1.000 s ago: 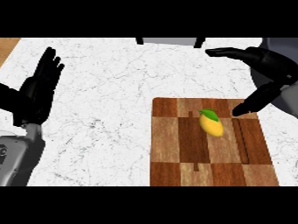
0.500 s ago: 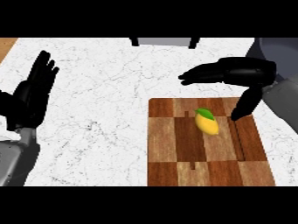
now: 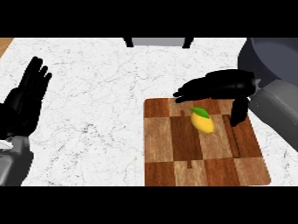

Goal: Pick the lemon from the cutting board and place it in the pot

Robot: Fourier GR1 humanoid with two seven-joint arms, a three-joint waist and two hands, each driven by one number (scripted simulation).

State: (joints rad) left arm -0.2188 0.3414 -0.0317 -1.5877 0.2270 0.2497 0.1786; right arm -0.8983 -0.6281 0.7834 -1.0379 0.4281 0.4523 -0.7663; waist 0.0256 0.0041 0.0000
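Lemon (image 3: pixel 202 122), yellow with a green leaf, lies on the wooden cutting board (image 3: pixel 196 162), just below the right hand's (image 3: pixel 222 85) spread fingers and beside its thumb, which points down at the lemon's right; they are not touching it. That hand is wide and holds nothing. The pot (image 3: pixel 277 57) sits beyond those fingers, at the upper right. The left hand (image 3: pixel 23 103) rests open at the left edge, fingers straight and upward, on the marble counter (image 3: pixel 99 87).

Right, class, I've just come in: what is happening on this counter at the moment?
The robot's right hand hovers open over the far end of the cutting board, fingers and thumb spread above the lemon, not yet touching it. The lemon lies on the board. The dark pot stands at the far right. The left hand rests open at the left edge.
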